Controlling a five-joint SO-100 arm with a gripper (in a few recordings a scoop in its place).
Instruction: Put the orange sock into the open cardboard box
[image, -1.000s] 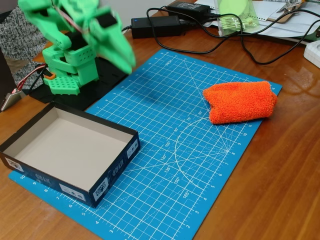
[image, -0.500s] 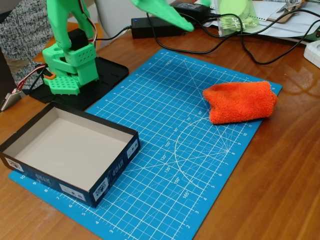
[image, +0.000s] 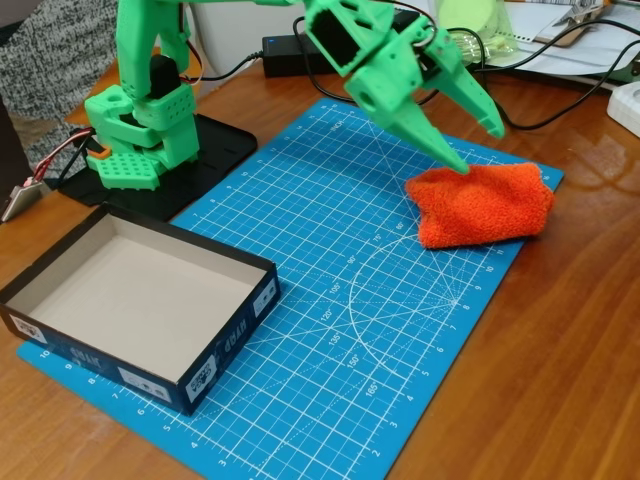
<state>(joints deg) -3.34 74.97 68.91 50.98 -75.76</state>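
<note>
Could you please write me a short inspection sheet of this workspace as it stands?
Surface: blue cutting mat on a wooden table.
Job's things: orange sock lying on the mat's far right corner; open cardboard box at the mat's left edge, empty.
Clutter: papers and a black power brick at the back.
Gripper: green gripper open, fingertips just above the sock's left end, holding nothing.
Cables: black cables looped behind the mat.
Surroundings: patterned fabric at top left.
</note>
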